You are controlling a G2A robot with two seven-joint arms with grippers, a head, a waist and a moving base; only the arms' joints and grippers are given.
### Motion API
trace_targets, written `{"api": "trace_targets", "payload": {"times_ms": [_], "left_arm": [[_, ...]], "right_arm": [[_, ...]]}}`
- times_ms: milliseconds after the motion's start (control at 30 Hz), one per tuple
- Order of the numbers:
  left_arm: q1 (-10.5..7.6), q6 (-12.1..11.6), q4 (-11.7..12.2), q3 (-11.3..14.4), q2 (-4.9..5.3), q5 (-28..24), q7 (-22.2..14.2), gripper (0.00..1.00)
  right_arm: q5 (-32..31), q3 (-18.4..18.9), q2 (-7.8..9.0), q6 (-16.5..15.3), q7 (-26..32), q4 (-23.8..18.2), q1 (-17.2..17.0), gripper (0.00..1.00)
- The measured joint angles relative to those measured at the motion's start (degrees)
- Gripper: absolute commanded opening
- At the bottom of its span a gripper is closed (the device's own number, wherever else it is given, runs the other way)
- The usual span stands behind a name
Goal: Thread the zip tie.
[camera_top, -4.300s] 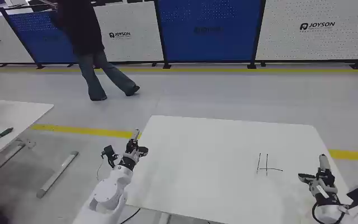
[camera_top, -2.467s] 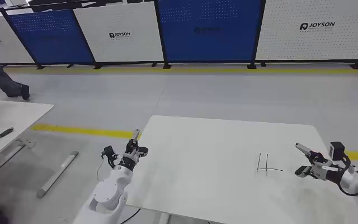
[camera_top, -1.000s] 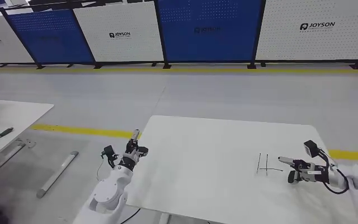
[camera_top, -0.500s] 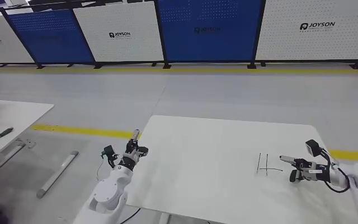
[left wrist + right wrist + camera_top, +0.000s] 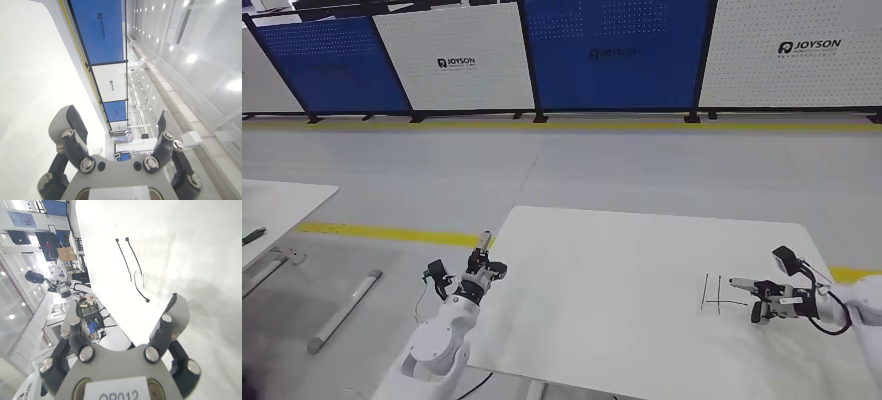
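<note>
White table (image 5: 622,300), three black zip ties (image 5: 123,256), left gripper (image 5: 118,111) and right gripper (image 5: 124,299) in silver-grey metal with black links and black textured pads, blue dotted panels (image 5: 614,55) alternating with white dotted panels (image 5: 787,70), grey floor (image 5: 592,165), yellow floor stripe (image 5: 392,233)

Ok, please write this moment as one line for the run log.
right gripper: open, near zip ties | left gripper: open, at table edge | zip ties: three, lying on table, unthreaded
</note>
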Motion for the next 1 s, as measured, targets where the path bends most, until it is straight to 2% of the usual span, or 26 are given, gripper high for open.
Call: {"api": "trace_targets", "payload": {"times_ms": [100, 167, 200, 267, 300, 433, 700, 800, 967, 1000], "left_arm": [[0.0, 0.0, 0.0, 0.0, 0.0, 0.0, 0.0, 1.0], [0.0, 0.0, 0.0, 0.0, 0.0, 0.0, 0.0, 1.0], [0.0, 0.0, 0.0, 0.0, 0.0, 0.0, 0.0, 1.0], [0.0, 0.0, 0.0, 0.0, 0.0, 0.0, 0.0, 1.0], [0.0, 0.0, 0.0, 0.0, 0.0, 0.0, 0.0, 1.0], [0.0, 0.0, 0.0, 0.0, 0.0, 0.0, 0.0, 1.0], [0.0, 0.0, 0.0, 0.0, 0.0, 0.0, 0.0, 1.0], [0.0, 0.0, 0.0, 0.0, 0.0, 0.0, 0.0, 1.0], [0.0, 0.0, 0.0, 0.0, 0.0, 0.0, 0.0, 1.0], [0.0, 0.0, 0.0, 0.0, 0.0, 0.0, 0.0, 1.0]], "right_arm": [[0.07, -0.68, -0.17, -0.42, -0.03, 2.17, 0.86, 0.67], [0.11, -1.17, -0.31, -0.72, -0.16, 3.56, 1.42, 0.68], [0.15, -1.36, -0.37, -0.86, -0.24, 4.09, 1.66, 0.63], [0.31, -1.71, -0.47, -1.27, -0.25, 5.24, 2.15, 0.61], [0.35, -1.84, -0.5, -1.43, -0.2, 5.67, 2.36, 0.51], [0.5, -2.18, -0.5, -2.32, 0.09, 7.38, 3.13, 0.41], [1.14, -2.64, -0.5, -3.12, 0.53, 9.89, 4.13, 0.3], [1.2, -3.15, -0.65, -3.18, 0.64, 10.41, 4.42, 0.31], [1.37, -3.95, -0.92, -3.34, 0.66, 11.32, 4.98, 0.25], [1.39, -4.06, -0.95, -3.39, 0.66, 11.5, 5.08, 0.19]]}}
